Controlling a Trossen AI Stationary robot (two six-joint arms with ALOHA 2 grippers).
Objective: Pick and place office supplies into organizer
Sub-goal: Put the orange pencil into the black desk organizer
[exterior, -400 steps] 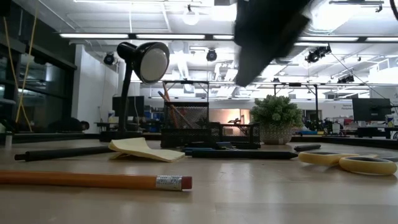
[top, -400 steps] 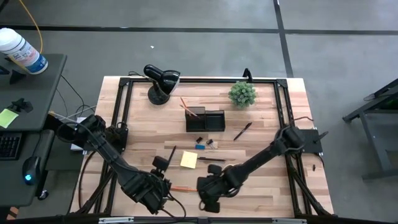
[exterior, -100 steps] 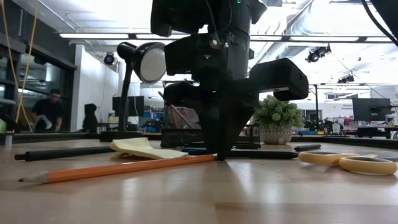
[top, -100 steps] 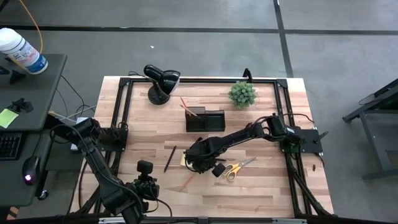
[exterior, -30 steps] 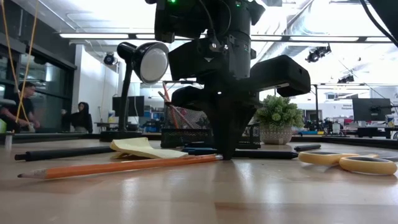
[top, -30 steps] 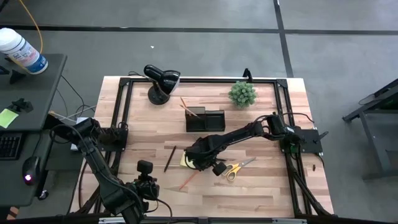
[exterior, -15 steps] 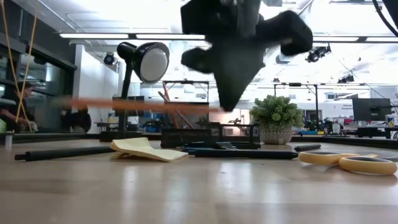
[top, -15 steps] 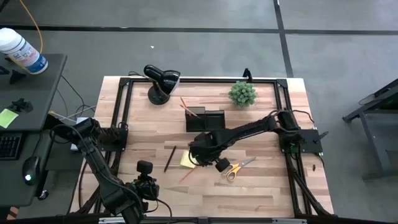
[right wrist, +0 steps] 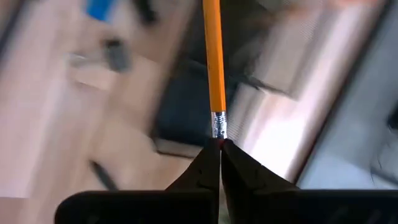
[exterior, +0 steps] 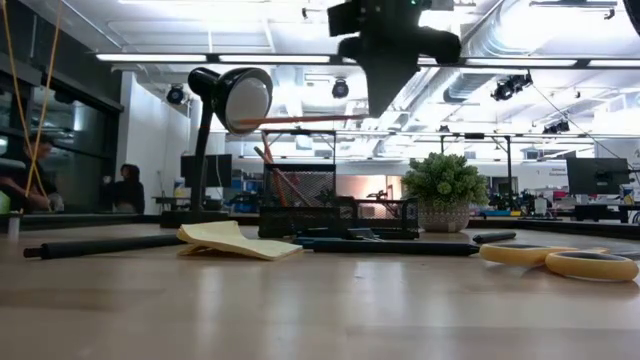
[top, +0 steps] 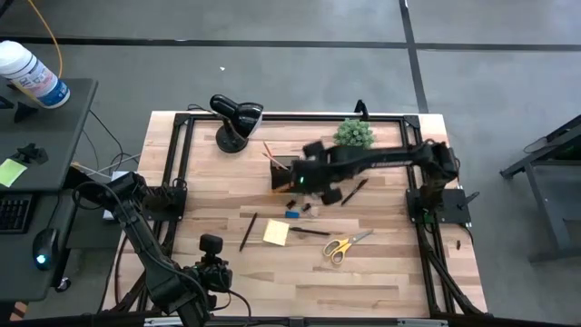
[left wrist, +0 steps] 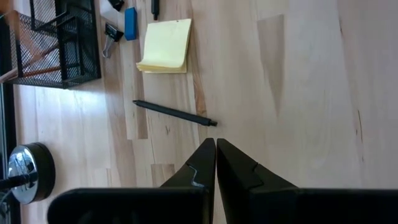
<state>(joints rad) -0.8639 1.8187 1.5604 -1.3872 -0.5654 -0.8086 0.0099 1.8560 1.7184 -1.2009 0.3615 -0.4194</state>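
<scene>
The long orange wooden pencil with a metal ferrule [right wrist: 214, 68] is up in the air, pinched at its eraser end by the right gripper [right wrist: 219, 149], whose two dark fingers are pressed together on it. In the low view the pencil [exterior: 300, 120] lies level, well above the table, pointing away from the gripper toward the black desk lamp [exterior: 232, 100]. From above, the right gripper [top: 313, 177] hovers over the small black wire-mesh organizer box [top: 289, 174] at the far middle of the light wooden table [top: 381, 272]; motion blur hides exactly which compartment lies under it.

Nearer on the table lie the remaining supplies — a square yellow sticky-note pad [top: 276, 233], a tiny blue block [top: 291, 214], small black clips [top: 309, 209], a thin dark pen [top: 247, 231] beside the pad, another dark pen [top: 310, 232] and yellow-handled scissors [top: 341, 246]. A small green potted plant [top: 353, 133] stands at the far edge.

The left gripper [left wrist: 215, 163] waits at the near left edge, its fingers pressed together on nothing.
</scene>
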